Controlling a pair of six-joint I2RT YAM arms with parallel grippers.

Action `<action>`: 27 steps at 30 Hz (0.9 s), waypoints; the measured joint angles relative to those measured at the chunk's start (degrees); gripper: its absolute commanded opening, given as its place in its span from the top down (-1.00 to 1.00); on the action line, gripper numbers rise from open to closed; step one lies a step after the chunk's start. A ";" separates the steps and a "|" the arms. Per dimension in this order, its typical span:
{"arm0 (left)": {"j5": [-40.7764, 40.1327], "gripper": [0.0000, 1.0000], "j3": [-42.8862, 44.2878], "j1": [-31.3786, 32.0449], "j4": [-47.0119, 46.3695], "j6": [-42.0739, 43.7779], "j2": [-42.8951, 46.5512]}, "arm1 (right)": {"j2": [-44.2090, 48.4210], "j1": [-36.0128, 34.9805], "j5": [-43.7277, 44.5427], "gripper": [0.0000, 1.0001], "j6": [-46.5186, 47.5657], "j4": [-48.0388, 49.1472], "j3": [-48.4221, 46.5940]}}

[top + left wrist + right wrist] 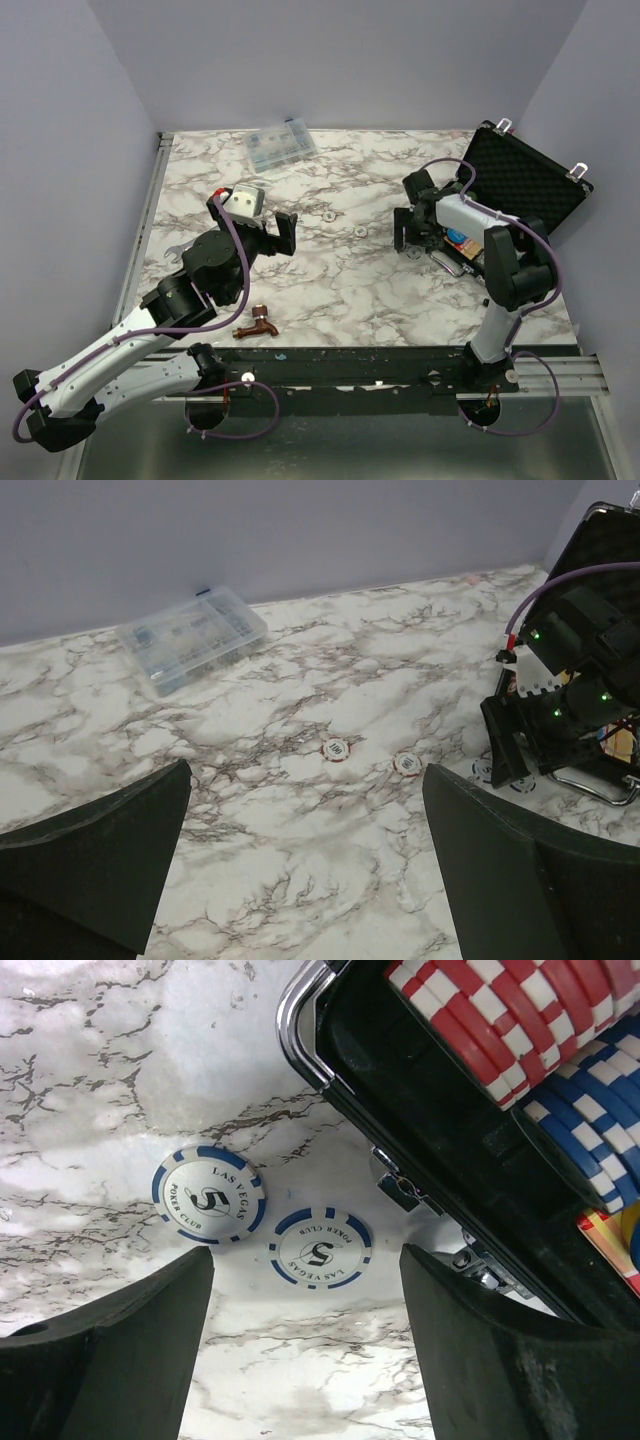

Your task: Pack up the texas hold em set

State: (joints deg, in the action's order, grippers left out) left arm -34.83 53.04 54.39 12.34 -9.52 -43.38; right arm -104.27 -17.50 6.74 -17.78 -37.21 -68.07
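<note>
Your right fingers (pixel 110 1360) stand apart and empty above two blue chips (pixel 209 1195) lying flat just beside the open black case (pixel 530 180) at far right, arm folded sharply down. Your left fingers (pixel 90 860) gape wide, hovering over the middle of the surface (pixel 330 280).

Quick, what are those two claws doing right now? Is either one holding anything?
Left gripper: open, holding nothing.
Right gripper: open, holding nothing, poised above a blue chip.
</note>
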 measured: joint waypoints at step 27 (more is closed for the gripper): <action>0.00 -0.97 0.02 0.00 0.24 0.00 -1.44 | -0.66 0.37 -1.97 0.31 1.62 0.46 0.13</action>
State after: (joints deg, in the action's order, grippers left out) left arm -34.83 53.06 54.39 12.58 -9.52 -44.82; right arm -104.92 -17.12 4.78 -16.16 -36.75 -67.94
